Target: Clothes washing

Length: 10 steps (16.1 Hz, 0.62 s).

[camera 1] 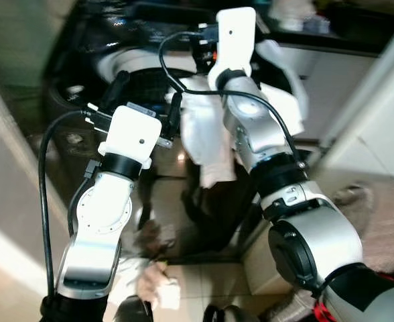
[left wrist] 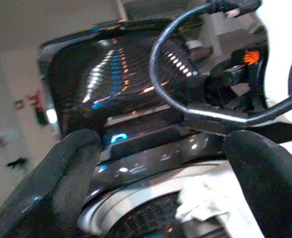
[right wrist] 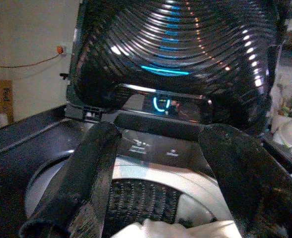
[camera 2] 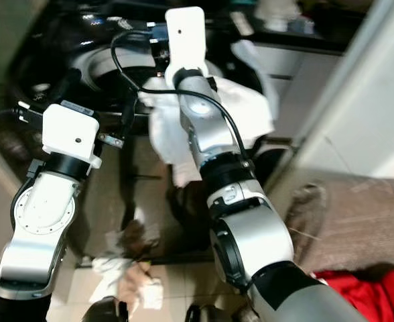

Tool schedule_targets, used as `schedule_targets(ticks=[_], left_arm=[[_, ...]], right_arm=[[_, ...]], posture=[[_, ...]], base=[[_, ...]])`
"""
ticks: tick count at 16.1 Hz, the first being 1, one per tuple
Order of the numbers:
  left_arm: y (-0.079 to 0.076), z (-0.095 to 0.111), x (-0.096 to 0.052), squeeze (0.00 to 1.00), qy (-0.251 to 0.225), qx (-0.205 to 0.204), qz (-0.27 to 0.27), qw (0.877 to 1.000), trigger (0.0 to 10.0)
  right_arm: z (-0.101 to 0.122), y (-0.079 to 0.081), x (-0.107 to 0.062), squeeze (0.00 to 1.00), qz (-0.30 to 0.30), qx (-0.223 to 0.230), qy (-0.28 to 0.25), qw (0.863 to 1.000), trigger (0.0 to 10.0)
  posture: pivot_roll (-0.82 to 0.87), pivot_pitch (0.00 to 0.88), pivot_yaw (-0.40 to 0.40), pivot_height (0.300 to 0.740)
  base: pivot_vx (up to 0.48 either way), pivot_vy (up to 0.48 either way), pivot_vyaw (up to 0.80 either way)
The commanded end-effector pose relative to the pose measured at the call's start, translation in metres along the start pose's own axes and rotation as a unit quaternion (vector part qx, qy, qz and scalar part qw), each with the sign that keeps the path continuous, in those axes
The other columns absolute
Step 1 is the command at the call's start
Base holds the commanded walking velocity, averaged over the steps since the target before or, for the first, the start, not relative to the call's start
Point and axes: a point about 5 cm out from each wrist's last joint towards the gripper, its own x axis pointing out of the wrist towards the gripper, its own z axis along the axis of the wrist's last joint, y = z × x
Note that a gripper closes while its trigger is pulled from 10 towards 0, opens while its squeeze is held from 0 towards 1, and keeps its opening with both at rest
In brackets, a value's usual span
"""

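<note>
Washer (right wrist: pixel 151 144): lid raised, drum seen open.
White cloth (camera 1: pixel 207 131): draped over the drum rim.
Left gripper (left wrist: pixel 161 188): jaws released, held above the rim.
Right gripper (right wrist: pixel 156 178): jaws released, held over the cloth.

The washing machine (camera 1: pixel 83 100) is blurred in both eye views and cut off by the top edge. Its drum opening (right wrist: pixel 136 198) is partly hidden by the right arm (camera 1: pixel 250 127) and white cloth (camera 1: pixel 207 137). Crumpled clothes (camera 2: pixel 126 268) on the floor are too smeared to be identified. The red fabric (camera 2: pixel 364 292) is cut off at the bottom corner.
</note>
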Motion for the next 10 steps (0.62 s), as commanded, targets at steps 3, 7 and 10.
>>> schedule_targets(ticks=[3, 7, 10], left_arm=[[-0.003, 0.000, 0.000, 0.00, 0.002, -0.003, -0.004, 1.000, 10.0], [-0.003, -0.001, -0.001, 0.00, 0.003, -0.005, -0.008, 1.000, 10.0], [-0.004, -0.002, -0.001, 0.00, 0.003, -0.007, -0.014, 1.000, 10.0]], right_arm=[[-0.001, -0.026, -0.017, 0.00, -0.026, -0.006, -0.044, 0.999, 10.0], [-0.022, -0.039, -0.071, 0.00, 0.006, -0.039, -0.058, 0.998, 10.0], [-0.066, -0.065, -0.096, 0.00, -0.062, -0.057, 0.065, 0.994, 10.0]], posture=[[0.10, 0.081, -0.117, 0.740], [0.07, 0.081, -0.109, 0.740], [0.06, 0.078, -0.103, 0.740]], base=[[0.000, 0.000, 0.00], [0.000, 0.000, 0.00], [0.000, 0.000, 0.00]])
